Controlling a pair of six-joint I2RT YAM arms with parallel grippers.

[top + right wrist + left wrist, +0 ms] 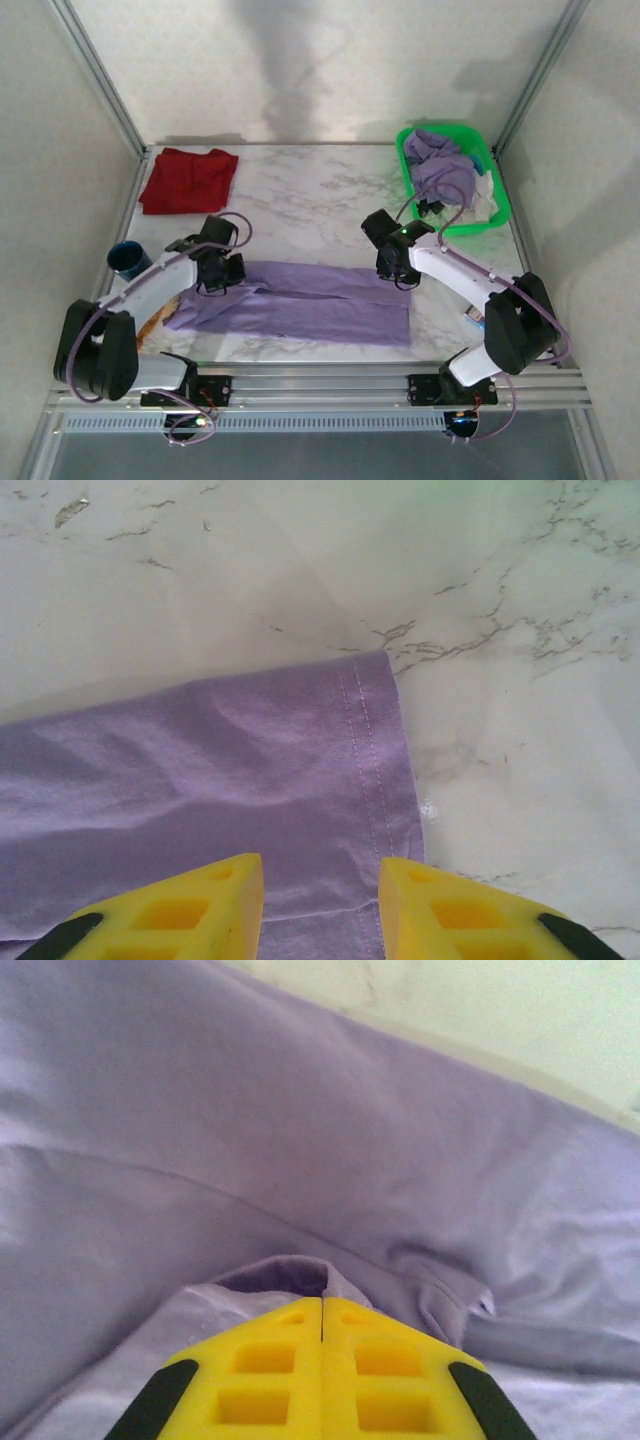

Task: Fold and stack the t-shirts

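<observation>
One lavender tee (310, 305), flat near-left of basket (480, 226), long axis left to right. Left end pinched in left gripper (322, 1302), fingers (270, 1365) together on a fold; right hem under right gripper (322, 868), fingers apart.

Left arm (150, 285) and right arm (455, 265) are running white shells over black joint housings, thin purple cables (566, 338) looping outside. Fingers (265, 1385) are showing yellow, 2 square pockets each, black strips at outer edges.
</observation>
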